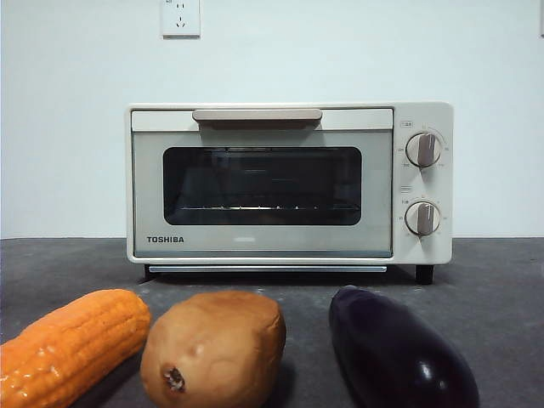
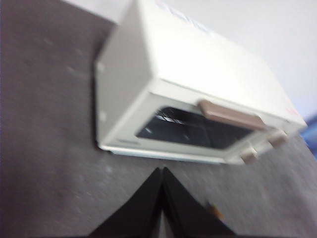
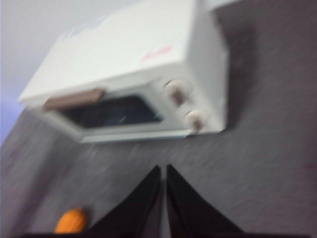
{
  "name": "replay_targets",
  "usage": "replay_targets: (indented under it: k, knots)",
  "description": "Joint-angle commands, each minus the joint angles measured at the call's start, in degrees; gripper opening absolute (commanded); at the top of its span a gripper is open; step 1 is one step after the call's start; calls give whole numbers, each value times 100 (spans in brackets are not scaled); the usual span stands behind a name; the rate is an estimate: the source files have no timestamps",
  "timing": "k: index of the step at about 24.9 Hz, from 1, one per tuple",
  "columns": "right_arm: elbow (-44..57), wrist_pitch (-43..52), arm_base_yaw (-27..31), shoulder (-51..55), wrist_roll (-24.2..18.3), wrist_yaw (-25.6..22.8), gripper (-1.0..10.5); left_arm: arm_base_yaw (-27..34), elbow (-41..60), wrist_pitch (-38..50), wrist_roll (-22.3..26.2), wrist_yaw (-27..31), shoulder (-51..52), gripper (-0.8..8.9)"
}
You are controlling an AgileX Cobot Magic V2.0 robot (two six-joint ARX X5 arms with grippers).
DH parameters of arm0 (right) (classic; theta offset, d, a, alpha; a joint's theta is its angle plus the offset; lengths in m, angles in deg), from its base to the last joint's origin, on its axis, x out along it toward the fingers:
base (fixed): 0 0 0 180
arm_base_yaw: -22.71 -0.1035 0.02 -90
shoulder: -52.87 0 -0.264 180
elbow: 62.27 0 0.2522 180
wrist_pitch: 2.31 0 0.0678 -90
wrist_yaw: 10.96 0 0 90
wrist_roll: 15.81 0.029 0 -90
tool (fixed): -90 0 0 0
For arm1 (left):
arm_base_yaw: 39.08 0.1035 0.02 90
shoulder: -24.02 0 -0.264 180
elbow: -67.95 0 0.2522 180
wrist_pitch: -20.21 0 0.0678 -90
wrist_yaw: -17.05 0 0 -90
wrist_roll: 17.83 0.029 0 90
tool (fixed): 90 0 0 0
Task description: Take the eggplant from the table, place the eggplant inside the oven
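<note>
The eggplant [image 1: 399, 353] lies on the table [image 1: 501, 280] at the lower right of the front view, dark purple and glossy, its narrow end pointing back toward the oven [image 1: 289, 183]. Just left of it, apart by a small gap, sits a potato [image 1: 212, 348] at bottom centre, and a corn cob [image 1: 72, 344] lies tilted at the lower left, close beside the potato. The oven stands behind all three, filling the middle of the frame, its door shut, the handle [image 1: 257, 115] across the top and two knobs [image 1: 423, 150] stacked at its right side. A wire rack shows through the dark window. A wall socket [image 1: 180, 17] sits at the top edge, left of centre.

No arm shows in the front view. In the left wrist view the left gripper [image 2: 162, 171] hangs above bare table with its jaws pressed together, holding nothing, the oven [image 2: 198, 89] ahead of it. In the right wrist view the right gripper [image 3: 163, 169] has its jaws all but closed, only a thin slit between them, also empty; the oven [image 3: 133, 84] fills the upper frame and the corn cob [image 3: 70, 221] shows at the lower left. Both wrist views are blurred
</note>
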Motion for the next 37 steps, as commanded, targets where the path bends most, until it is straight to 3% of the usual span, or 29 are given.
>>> replay_targets:
  k: [1,5,10,14,16,19,25,30,37]
  knots:
    - [-181,2,-74,-323,-321,734,8,-109,-225,-107,273,-210,-337,5]
    - [-188,-20,-332,-702,-295,1447,95,-356,-264,-103,295,-345,-686,5]
    - [-188,-101,-887,-1088,-271,1519,329,-680,-264,-101,378,-341,-944,5]
    - [-188,-81,-1528,-1366,-249,1497,376,-887,-264,-85,380,-337,-1001,5]
    - [-188,-52,-1867,-1534,-42,1250,376,-957,-264,-59,380,-337,-1003,5]
    - [-188,-50,-2479,-1851,317,457,376,-1032,-264,-61,380,-334,-1003,5]
    - [-190,-28,-3926,-3023,1152,-1716,375,-1150,-264,-61,380,-332,-1003,5]
    - [-199,345,-4715,-4391,1582,-2245,375,-1172,-264,-70,380,-310,-1003,5]
    - [-199,1069,-4994,-5665,1725,-2398,372,-1172,-264,-105,444,-310,-1003,4]
